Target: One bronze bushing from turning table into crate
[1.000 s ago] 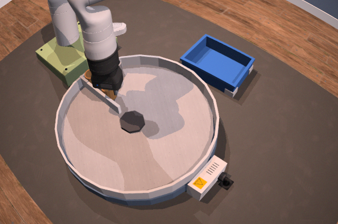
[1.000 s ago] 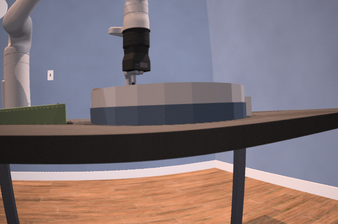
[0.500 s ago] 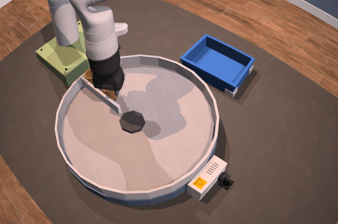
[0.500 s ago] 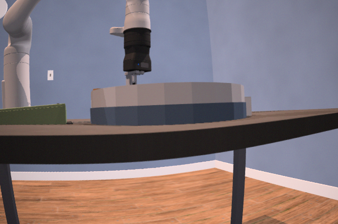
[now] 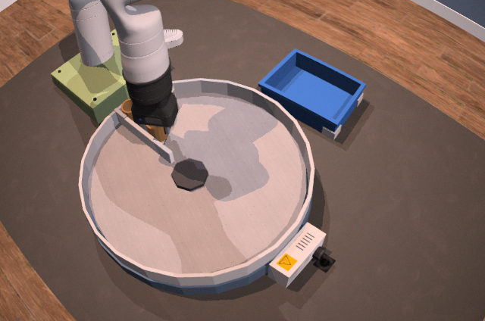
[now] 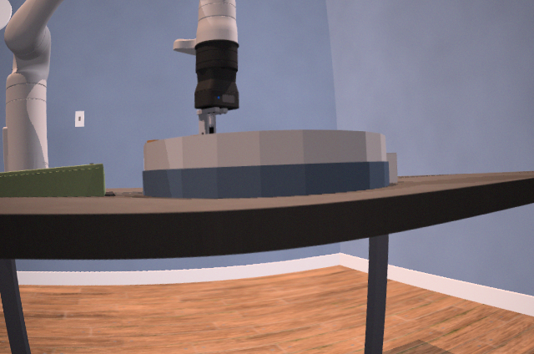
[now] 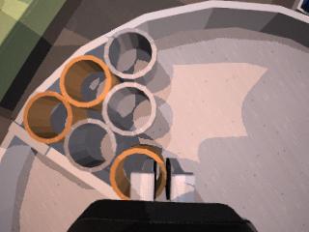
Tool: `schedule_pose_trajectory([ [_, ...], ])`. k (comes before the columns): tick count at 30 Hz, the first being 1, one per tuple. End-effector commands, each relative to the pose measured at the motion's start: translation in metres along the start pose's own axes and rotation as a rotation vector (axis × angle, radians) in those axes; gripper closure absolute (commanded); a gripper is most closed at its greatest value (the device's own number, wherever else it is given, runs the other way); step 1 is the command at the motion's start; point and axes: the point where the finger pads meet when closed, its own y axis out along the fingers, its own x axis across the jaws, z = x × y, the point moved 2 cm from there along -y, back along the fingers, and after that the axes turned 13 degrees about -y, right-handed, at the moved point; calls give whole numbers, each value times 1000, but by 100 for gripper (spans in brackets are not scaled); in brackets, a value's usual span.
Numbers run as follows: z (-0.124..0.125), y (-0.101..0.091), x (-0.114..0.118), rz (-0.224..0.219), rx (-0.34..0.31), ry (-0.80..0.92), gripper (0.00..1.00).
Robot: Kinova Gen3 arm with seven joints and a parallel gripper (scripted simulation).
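My gripper (image 7: 160,171) (image 6: 210,125) is shut on the wall of a bronze bushing (image 7: 118,166) (image 5: 157,132). One finger is inside the ring and one outside. It stands low in the turning table (image 5: 195,278) (image 6: 267,147), next to the grey divider bar (image 5: 142,135) at the back left rim. Two more bronze bushings (image 7: 64,83) (image 7: 26,115) and three grey bushings (image 7: 153,58) stand upright, packed between the bar and the rim. One bronze bushing (image 5: 126,106) shows behind the bar in the top view. The blue crate (image 5: 344,112) is empty, to the right of the table.
A dark hub (image 5: 189,174) sits at the table's centre. A white control box (image 5: 297,254) is fixed to the front right rim. The arm's green base (image 5: 89,86) (image 6: 52,179) stands behind the turning table on the left.
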Motion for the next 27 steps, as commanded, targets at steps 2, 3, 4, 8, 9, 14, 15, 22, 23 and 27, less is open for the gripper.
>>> schedule_pose_trajectory([
  [2,0,-1,0,-1,-2,0,100],
  [3,0,-1,0,-1,-2,0,100],
  [4,0,-1,0,-1,-2,0,100],
  [8,0,-7,0,-1,-2,0,100],
  [9,0,-8,0,-1,-2,0,100],
  [14,0,-8,0,-1,-2,0,100],
  [15,0,-8,0,-1,-2,0,100],
  [22,0,-10,0,-1,-2,0,100],
  [23,0,-11,0,-1,-2,0,100],
  [27,0,-16,0,-1,-2,0,100],
])
